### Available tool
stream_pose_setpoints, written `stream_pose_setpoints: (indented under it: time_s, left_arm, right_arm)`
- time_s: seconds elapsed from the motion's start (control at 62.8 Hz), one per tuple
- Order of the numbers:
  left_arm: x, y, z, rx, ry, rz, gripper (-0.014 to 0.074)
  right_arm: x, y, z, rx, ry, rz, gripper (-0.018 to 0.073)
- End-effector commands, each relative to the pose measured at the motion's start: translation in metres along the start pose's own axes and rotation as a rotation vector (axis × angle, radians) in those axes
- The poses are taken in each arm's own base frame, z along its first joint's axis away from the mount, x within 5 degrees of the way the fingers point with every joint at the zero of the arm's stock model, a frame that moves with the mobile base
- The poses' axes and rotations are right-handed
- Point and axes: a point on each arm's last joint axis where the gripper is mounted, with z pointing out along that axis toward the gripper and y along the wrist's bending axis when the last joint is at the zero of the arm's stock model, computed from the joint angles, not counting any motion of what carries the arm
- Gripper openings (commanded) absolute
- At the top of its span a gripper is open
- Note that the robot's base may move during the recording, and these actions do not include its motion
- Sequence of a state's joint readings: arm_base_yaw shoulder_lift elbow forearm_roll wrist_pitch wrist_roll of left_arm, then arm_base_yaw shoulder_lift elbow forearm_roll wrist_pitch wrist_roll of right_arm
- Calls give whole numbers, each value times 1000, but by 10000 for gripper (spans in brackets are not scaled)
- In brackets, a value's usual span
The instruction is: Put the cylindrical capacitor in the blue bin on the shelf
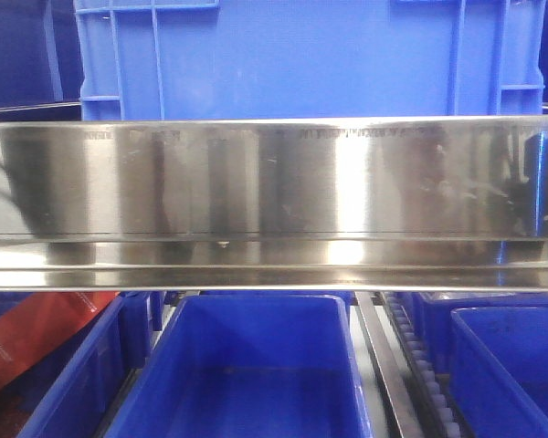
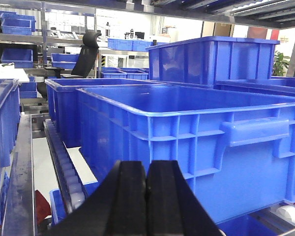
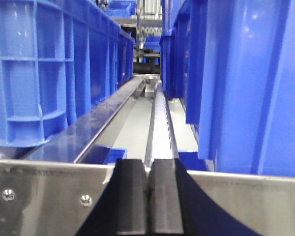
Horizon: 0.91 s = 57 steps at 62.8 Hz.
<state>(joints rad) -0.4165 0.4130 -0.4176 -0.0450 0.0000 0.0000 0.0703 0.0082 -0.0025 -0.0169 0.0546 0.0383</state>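
- You see no cylindrical capacitor in any view — neither held nor lying in a bin — so you cannot tell whether it has been placed.
- The shelf (image 1: pixel 274 201) fills the front view, a blue bin (image 1: pixel 247 365) open below its rail.
- Left gripper (image 2: pixel 146 206): fingers pressed together, pinching nothing visible.
- Right gripper (image 3: pixel 147 201): likewise closed and empty-looking — hovering by the rail, facing the roller track (image 3: pixel 160 118).

Beyond the matt black fingers (image 3: pixel 147 196), the shelf (image 1: pixel 274 182) rail is mirror-bright polished steel and the blue bin (image 2: pixel 196 137) glossy ribbed plastic.
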Motion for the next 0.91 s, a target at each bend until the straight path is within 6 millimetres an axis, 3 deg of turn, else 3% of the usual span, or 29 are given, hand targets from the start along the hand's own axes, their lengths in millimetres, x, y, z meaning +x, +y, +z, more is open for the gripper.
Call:
stream_pose_setpoints:
  time_s: [0.0,0.892]
  left_arm:
    - [-3,0,-1,-4,-27,-5,-111]
    - [-3,0,-1,-4,-27,-5,-111]
  right_arm:
    - [-2,-1,-1,10,-29,0,-167]
    - [-3,-4,-1,75,-39,-3,-167]
